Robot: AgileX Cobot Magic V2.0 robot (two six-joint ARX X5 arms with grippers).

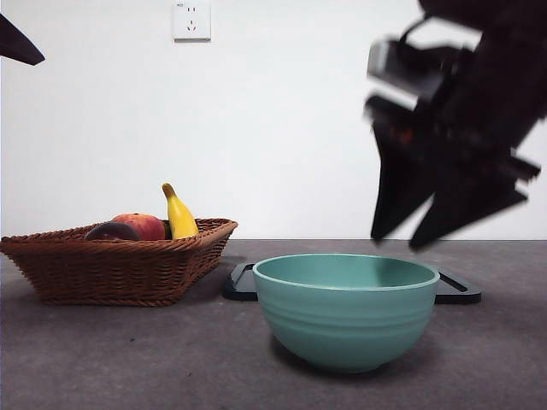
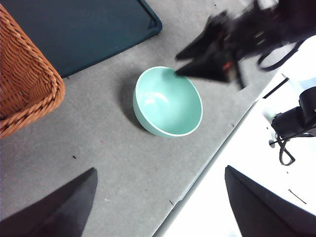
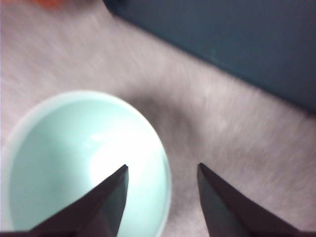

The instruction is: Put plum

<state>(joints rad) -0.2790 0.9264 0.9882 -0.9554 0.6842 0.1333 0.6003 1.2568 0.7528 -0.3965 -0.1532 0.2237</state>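
The dark maroon plum (image 1: pixel 112 231) lies in the wicker basket (image 1: pixel 120 265) at the left, beside a red-orange fruit (image 1: pixel 144 225) and a banana (image 1: pixel 178 214). A teal bowl (image 1: pixel 346 309) stands empty at front centre; it also shows in the left wrist view (image 2: pixel 168 101) and the right wrist view (image 3: pixel 84 163). My right gripper (image 1: pixel 427 235) is open and empty, blurred, hanging above the bowl's right rim; it also shows in the right wrist view (image 3: pixel 160 170). My left gripper (image 2: pixel 158 173) is open and empty, high up and away from the basket.
A dark flat tray (image 1: pixel 457 289) lies behind the bowl; it also shows in the left wrist view (image 2: pixel 74 29). The basket's corner shows in the left wrist view (image 2: pixel 24 84). The table's edge (image 2: pixel 212 158) runs close to the bowl. A wall socket (image 1: pixel 191 19) is on the back wall.
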